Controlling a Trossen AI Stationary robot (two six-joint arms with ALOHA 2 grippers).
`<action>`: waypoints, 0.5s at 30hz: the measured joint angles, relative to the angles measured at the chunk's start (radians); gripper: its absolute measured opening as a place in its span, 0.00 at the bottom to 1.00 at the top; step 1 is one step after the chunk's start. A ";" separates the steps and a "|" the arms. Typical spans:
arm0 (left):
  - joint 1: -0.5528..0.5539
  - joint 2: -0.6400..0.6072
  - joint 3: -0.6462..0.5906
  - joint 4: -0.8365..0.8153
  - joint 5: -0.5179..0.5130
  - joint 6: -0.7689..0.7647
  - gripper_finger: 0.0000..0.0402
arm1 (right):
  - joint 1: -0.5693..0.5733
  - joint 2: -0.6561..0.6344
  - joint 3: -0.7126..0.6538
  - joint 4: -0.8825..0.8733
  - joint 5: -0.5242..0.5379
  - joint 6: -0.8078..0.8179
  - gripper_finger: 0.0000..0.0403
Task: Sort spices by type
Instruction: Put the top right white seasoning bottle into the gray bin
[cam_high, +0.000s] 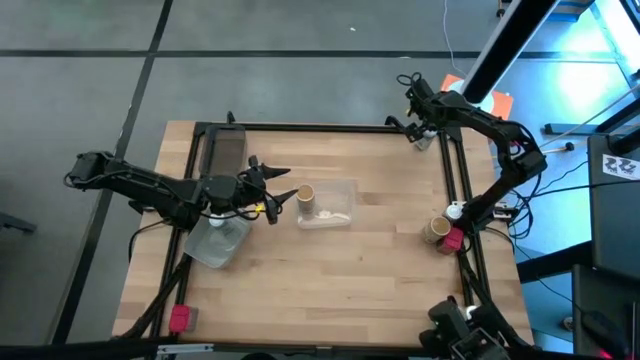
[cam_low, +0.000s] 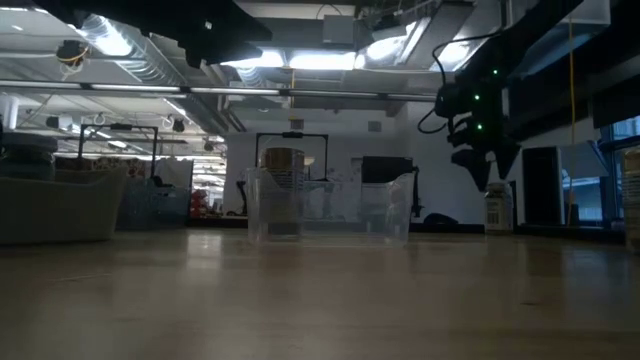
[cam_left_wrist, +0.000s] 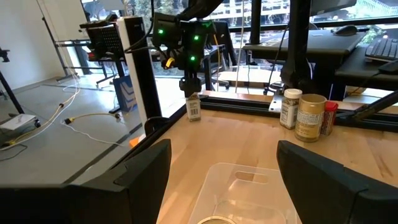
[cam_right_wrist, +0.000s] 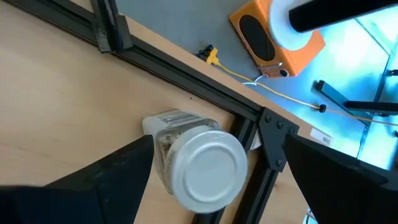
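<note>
Now R pincer (cam_right_wrist: 214, 180) wide open over 1 white-capped jar (cam_right_wrist: 202, 165); 3 more jars (cam_left_wrist: 306, 115) at table's edge.

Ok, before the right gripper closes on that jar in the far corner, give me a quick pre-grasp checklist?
1. Right gripper open: ok.
2. White-capped clear spice jar between its fingers: ok, seen from the right wrist.
3. Jar upright: ok, standing in the low view.
4. Gripper low enough to grip: cannot tell.
5. Left gripper out of the way: ok, open over the clear plastic tray.
6. Tan cork-topped jar sits in the tray: ok.
</note>
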 joint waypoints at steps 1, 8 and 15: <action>0.000 0.000 0.000 0.000 0.000 0.000 0.69 | 0.000 0.007 0.000 -0.001 0.000 0.001 0.89; 0.000 0.000 0.000 -0.001 0.000 0.000 0.69 | -0.006 0.083 0.000 -0.006 -0.023 0.000 0.89; 0.000 0.000 0.000 -0.002 0.000 0.000 0.69 | -0.005 0.126 0.000 -0.022 -0.028 -0.004 0.89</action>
